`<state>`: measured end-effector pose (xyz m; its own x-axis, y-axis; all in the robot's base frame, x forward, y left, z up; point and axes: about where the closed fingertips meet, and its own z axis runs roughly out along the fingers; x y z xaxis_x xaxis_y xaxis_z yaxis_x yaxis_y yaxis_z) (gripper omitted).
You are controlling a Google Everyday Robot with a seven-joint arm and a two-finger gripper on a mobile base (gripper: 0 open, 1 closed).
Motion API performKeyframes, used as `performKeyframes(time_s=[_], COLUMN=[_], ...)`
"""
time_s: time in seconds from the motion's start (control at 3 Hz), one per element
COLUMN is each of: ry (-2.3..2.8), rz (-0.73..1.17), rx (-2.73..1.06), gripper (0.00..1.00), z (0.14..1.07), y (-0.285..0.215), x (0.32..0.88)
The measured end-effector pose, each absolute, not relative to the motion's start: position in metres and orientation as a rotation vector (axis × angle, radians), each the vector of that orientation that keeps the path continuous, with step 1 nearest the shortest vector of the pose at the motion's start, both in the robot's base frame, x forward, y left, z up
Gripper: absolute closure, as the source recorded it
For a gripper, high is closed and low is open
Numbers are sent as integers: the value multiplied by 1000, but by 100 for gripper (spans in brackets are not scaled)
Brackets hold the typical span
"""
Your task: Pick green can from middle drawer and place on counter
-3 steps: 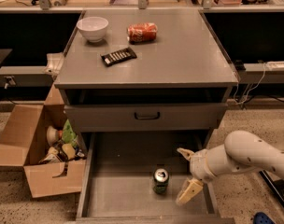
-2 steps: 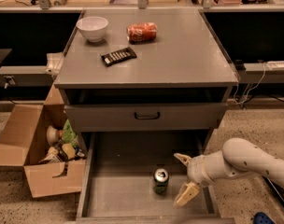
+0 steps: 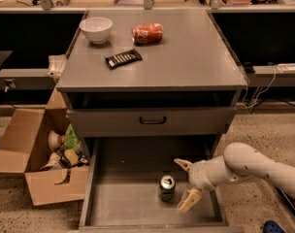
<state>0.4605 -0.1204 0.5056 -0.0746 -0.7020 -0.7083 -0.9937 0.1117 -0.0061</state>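
The green can (image 3: 167, 188) stands upright on the bare floor of the open middle drawer (image 3: 118, 203), right of centre, its silver top showing. My gripper (image 3: 186, 184) is inside the drawer just right of the can, open, with one pale finger (image 3: 182, 164) farther back and the other finger (image 3: 189, 200) nearer the front, both right of the can. The fingers do not close on the can. The white arm (image 3: 254, 169) comes in from the right. The counter (image 3: 186, 52) is the cabinet's flat grey top above.
On the counter lie a white bowl (image 3: 96, 29), a red-orange can on its side (image 3: 147, 33) and a black snack bar (image 3: 123, 58). A shut drawer front with a black handle (image 3: 153, 120) is above the open drawer. An open cardboard box of items (image 3: 36, 154) stands at the left.
The gripper and arm have moved left, closer to the green can. The can has not moved.
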Motion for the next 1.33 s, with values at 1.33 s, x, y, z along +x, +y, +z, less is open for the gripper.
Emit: performKeyframes(time_s=[1.33], ry=[1877], rz=[671], rx=[-1607], gripper=[2], z=[426], y=[-108], x=[511])
